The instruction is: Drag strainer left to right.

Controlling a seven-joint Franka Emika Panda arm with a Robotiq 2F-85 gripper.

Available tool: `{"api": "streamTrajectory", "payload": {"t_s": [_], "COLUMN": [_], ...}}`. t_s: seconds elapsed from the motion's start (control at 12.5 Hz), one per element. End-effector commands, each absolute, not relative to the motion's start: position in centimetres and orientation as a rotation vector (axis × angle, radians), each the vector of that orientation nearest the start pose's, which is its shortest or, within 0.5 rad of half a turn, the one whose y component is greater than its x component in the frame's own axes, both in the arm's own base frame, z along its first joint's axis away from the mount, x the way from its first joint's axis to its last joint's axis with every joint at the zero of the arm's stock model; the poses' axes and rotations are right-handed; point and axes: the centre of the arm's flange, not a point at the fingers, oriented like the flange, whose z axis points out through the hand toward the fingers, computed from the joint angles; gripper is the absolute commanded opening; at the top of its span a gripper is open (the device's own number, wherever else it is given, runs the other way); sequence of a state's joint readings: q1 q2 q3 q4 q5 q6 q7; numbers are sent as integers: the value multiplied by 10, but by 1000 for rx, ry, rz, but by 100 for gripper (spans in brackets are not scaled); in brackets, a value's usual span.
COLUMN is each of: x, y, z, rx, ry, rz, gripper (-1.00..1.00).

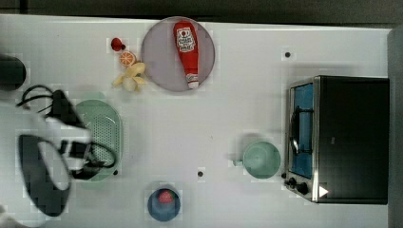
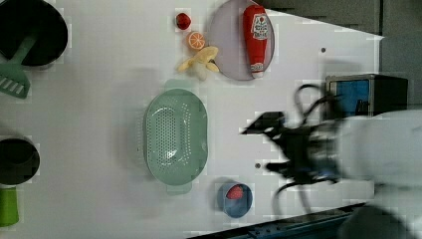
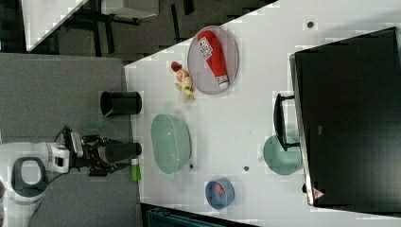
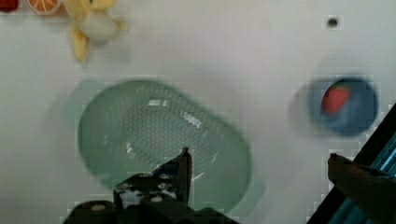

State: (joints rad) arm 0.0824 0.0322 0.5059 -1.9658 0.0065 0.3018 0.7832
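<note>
The pale mint-green oblong plastic strainer point(image 1: 102, 137) sits at the top view's left on the white tabletop point(image 1: 214, 118), away from the round green mug point(image 1: 261, 160); the jaws point(image 4: 257, 156) stand wide open and empty above its rim. A good next move, I judge, is to hook one finger point(image 4: 184, 163) inside the wall; then pull low and steady, passing between the blue bowl point(image 1: 163, 204) and the grey plate point(image 1: 161, 66).

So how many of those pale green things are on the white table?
2. The strainer lies on the table below the toy fruit in the left view; the mug stands beside the oven in the top view.
</note>
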Motion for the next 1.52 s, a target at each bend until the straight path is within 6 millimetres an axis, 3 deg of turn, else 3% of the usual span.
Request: {"api": "streamTrajectory", "payload": {"t_s": [0.08,0.4,0.56,0.88,1.12,1.52], "x": [453,455,462,476,479,472], "y": [329,340,346,347,330,311], "z": [433,333,288,214,184,162], "rx": [-2528,-2472,-2345,-2282,-2236,-2245], "ry": [1966,2056,2117,2086,2197,2251], "rz": [87,197,266,252,238,217], "gripper": [100,100,100,100,100,100]}}
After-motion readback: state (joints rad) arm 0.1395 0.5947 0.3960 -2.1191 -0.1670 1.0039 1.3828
